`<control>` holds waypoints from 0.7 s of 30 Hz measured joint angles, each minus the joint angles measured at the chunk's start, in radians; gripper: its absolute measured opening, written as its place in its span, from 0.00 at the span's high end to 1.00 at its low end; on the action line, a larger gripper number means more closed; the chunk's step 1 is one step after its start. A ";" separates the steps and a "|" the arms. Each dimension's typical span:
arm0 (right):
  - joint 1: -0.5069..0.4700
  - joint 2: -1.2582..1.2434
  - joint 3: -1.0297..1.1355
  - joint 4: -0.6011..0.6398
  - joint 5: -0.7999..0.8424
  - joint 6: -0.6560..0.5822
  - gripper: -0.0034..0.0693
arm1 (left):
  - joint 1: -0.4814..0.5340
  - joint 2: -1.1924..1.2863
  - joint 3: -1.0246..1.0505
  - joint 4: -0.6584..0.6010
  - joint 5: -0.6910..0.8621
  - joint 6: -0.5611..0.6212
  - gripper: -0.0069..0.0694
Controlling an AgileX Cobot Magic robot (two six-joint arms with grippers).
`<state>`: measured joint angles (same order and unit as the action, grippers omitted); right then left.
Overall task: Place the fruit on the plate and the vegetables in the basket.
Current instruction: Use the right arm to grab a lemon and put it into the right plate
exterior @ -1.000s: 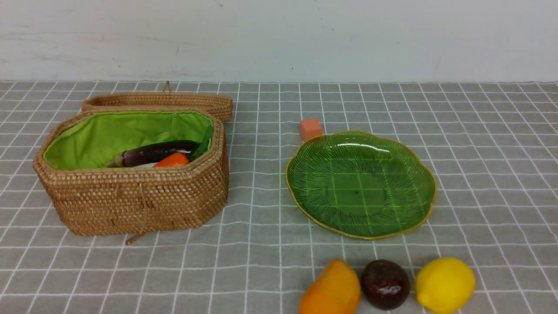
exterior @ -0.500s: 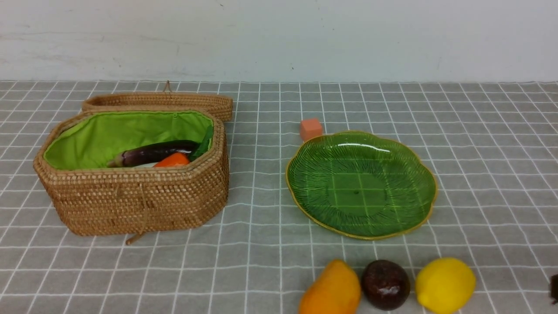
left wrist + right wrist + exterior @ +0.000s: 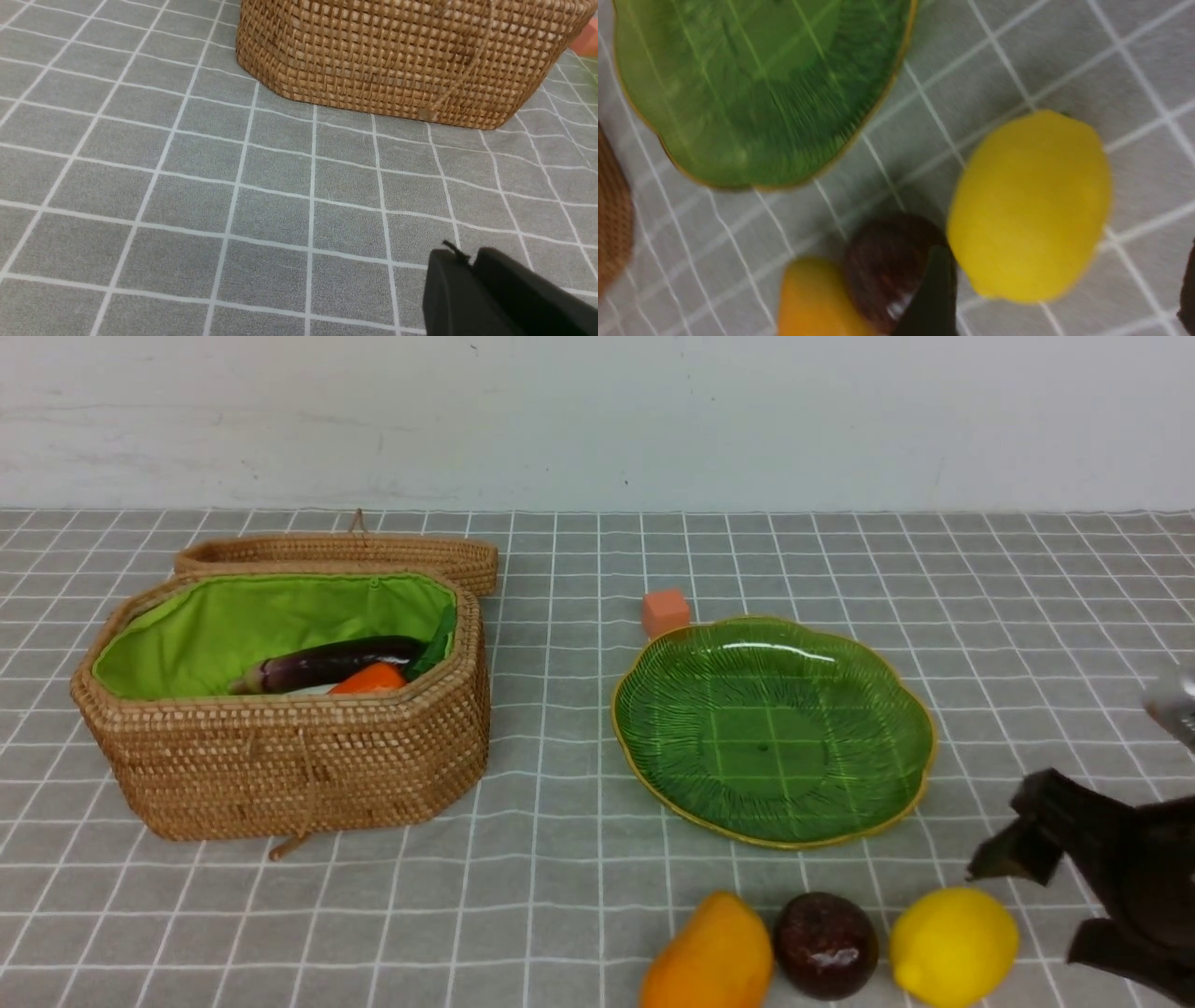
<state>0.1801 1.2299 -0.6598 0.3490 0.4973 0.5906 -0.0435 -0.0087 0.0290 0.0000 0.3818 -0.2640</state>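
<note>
Veg side looked sorted: the eggplant (image 3: pixel 336 663) and carrot (image 3: pixel 369 679) were lying in the basket (image 3: pixel 280 775) at the left of the front view, with its lid (image 3: pixel 336 553) behind it. The fruit was the job in hand. The lemon (image 3: pixel 952 947), maroon fruit (image 3: pixel 825 945) and mango (image 3: pixel 709 957) sat in a row along the bottom edge, right of centre. The plate (image 3: pixel 775 728) just above them was bare.

The right gripper (image 3: pixel 1027 913) was at the lower right of that view, jaws spread wide, empty, just beside the lemon. In the right wrist view the lemon sat between its two dark fingers (image 3: pixel 931 303), and one of them overlapped the maroon fruit. The left gripper (image 3: pixel 469 261) was pinched shut on nothing, over grey cloth (image 3: pixel 187 210) near the basket's wall.

My take was lemon first, since it was the outermost. It looked round and slick, so I'd have centred the jaws on its fat middle, not the pointed end, and gone low enough that it couldn't squirt out. The inner finger needed watching, because it had to slip into the narrow gap beside the maroon fruit without shoving the row. Then lift clear of the plate's scalloped edge and set it down mid-plate, away from the orange cube (image 3: pixel 665 611).
</note>
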 joint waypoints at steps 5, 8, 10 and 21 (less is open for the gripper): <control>0.000 0.123 -0.001 0.049 -0.049 -0.008 0.10 | 0.000 0.000 0.000 0.000 0.000 0.000 0.82; 0.000 0.187 -0.002 0.055 -0.070 -0.012 0.15 | 0.000 0.000 0.000 0.000 0.000 0.000 0.82; 0.001 0.236 -0.012 0.069 -0.117 -0.026 0.20 | 0.000 0.000 0.000 0.000 0.000 0.000 0.82; 0.000 0.195 -0.024 0.060 -0.107 -0.142 0.35 | 0.000 0.000 0.000 0.000 0.000 0.000 0.80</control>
<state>0.1804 1.4246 -0.6838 0.4086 0.3901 0.4490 -0.0435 -0.0087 0.0290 0.0000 0.3823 -0.2640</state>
